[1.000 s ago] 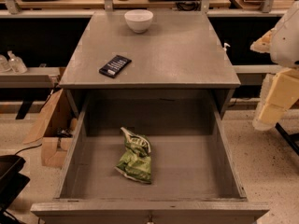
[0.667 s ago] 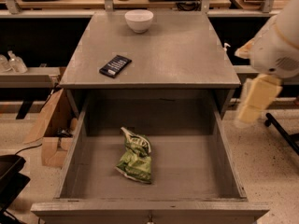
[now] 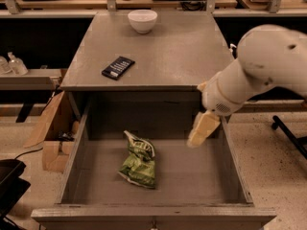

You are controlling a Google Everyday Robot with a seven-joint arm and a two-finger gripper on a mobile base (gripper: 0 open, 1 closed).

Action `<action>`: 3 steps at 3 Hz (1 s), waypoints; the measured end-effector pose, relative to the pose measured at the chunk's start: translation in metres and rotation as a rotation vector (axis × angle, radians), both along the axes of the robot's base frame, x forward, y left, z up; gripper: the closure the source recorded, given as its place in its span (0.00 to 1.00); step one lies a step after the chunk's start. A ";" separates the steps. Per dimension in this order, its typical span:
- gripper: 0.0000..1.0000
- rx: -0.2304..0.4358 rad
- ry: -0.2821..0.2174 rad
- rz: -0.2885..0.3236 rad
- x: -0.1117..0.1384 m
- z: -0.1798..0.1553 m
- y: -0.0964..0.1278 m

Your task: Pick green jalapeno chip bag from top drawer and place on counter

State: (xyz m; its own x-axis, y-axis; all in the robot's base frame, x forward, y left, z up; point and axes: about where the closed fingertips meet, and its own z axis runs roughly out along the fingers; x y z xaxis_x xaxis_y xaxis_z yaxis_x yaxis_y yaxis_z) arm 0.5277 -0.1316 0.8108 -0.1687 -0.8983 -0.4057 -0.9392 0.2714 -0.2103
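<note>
My end effector hangs empty over the right side of the drawer; it is fully open. The chip bag lies down-left of it: light, crinkly, slippery. I'd pinch its puffed middle.

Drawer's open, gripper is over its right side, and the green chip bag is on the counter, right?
No. The camera view shows the green jalapeno chip bag lying on the floor of the open top drawer, not on the counter. The gripper is over the drawer's right side.
</note>
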 end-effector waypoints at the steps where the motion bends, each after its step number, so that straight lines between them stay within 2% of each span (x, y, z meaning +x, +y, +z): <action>1: 0.00 0.043 -0.073 -0.017 0.004 -0.036 0.039; 2: 0.00 0.042 -0.057 -0.003 0.001 -0.044 0.047; 3: 0.00 0.065 0.042 0.030 -0.022 -0.088 0.083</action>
